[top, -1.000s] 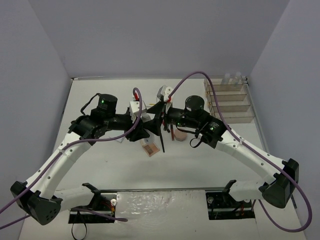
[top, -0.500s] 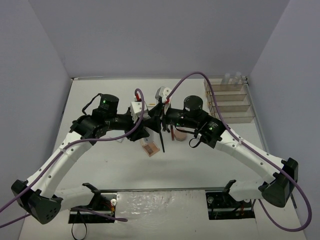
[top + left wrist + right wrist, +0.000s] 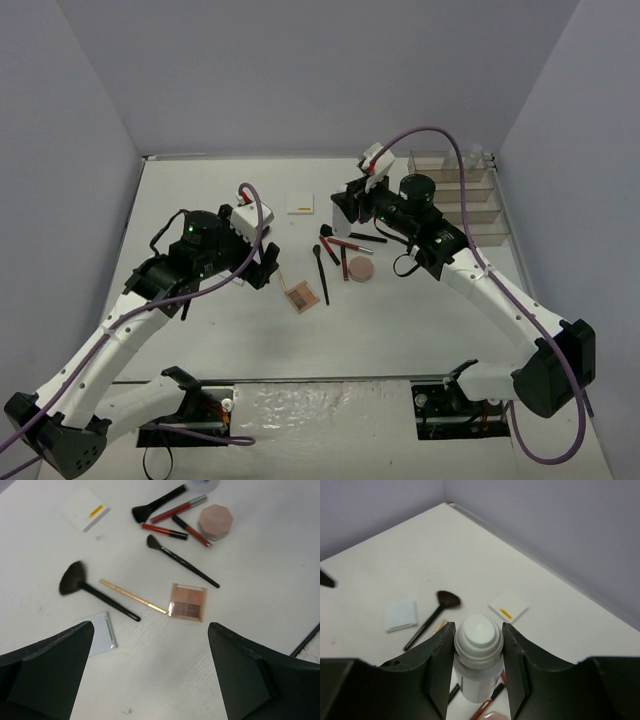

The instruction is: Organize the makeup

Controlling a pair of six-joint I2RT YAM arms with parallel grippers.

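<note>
The left tool (image 3: pixel 150 625) hangs wide open above the brown palette (image 3: pixel 188 602) on the tabletop (image 3: pixel 260 570). Farther out, the right tool (image 3: pixel 478 672) clamps a white-capped bottle (image 3: pixel 478 642), long axis across its fingers (image 3: pixel 437 670), cap upward; the tiered organizer (image 3: pixel 462 205) stands beyond.

White-capped clear bottle (image 3: pixel 478 655); pink compact (image 3: pixel 215 522); brown four-shade palette (image 3: pixel 188 602); white pad (image 3: pixel 87 511), yellow stripe; black fan brush (image 3: pixel 100 595).

three brushes (image 3: pixel 72 578), four pencils (image 3: pixel 132 596), two pads (image 3: pixel 86 511)
</note>
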